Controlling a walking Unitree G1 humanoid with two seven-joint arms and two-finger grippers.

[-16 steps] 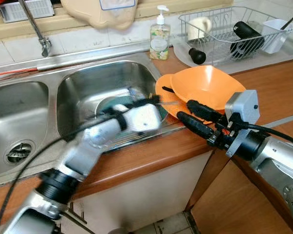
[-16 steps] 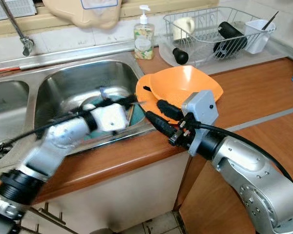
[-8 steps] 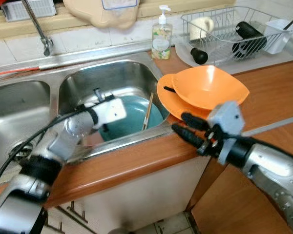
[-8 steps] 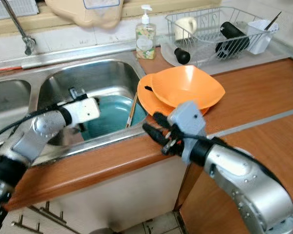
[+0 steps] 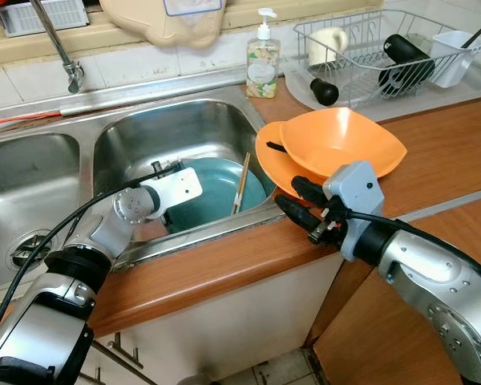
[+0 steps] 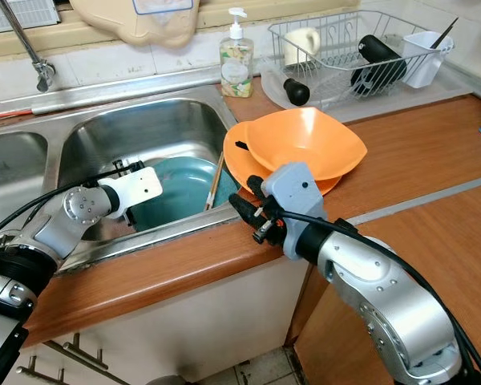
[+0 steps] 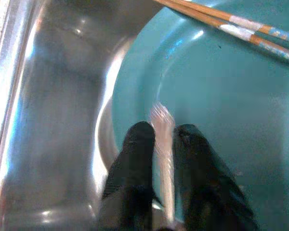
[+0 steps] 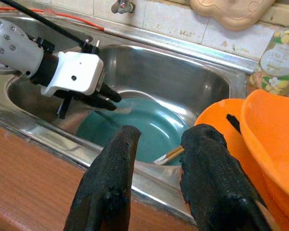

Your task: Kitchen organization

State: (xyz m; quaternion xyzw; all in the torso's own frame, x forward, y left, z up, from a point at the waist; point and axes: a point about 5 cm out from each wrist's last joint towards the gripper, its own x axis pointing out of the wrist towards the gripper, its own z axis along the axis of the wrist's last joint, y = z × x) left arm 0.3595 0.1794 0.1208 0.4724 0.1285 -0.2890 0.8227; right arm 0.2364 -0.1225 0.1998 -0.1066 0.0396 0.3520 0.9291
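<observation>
The left arm had pulled back toward the near left side of the sink [image 5: 128, 136], and the right arm had slid left along the counter [image 5: 433, 152].

The left gripper [image 7: 157, 137] was low inside the right basin, just over the near left part of the teal plate [image 5: 216, 188]. Its two black fingers [image 7: 137, 144] were nearly closed on a thin silver utensil [image 7: 163, 139]. The utensil was blurry, so it was hard to say if it was a fork or a spoon. Its tip was over the plate.

A pair of wooden chopsticks [image 5: 241, 183] leaned on the right side of the teal plate, with the far end up on the plate's rim.

The right gripper [image 5: 295, 200] hung over the near edge of the counter, just beside the orange plate [image 5: 272, 164]. Its fingers [image 8: 111, 178] were spread apart and held nothing. An orange bowl [image 5: 341, 144] sat on the orange plate, tilted a little. Something small and black [image 5: 276, 147] poked out between the bowl and the plate.

Far back, a soap bottle [image 5: 262, 56] stood by the sink. To its right was a wire dish rack [image 5: 377, 48] with a black bottle [image 5: 405, 52], a white cup [image 5: 453, 48] and a cream mug [image 5: 327, 44]. The tap [image 5: 60, 48] stood far left.
</observation>
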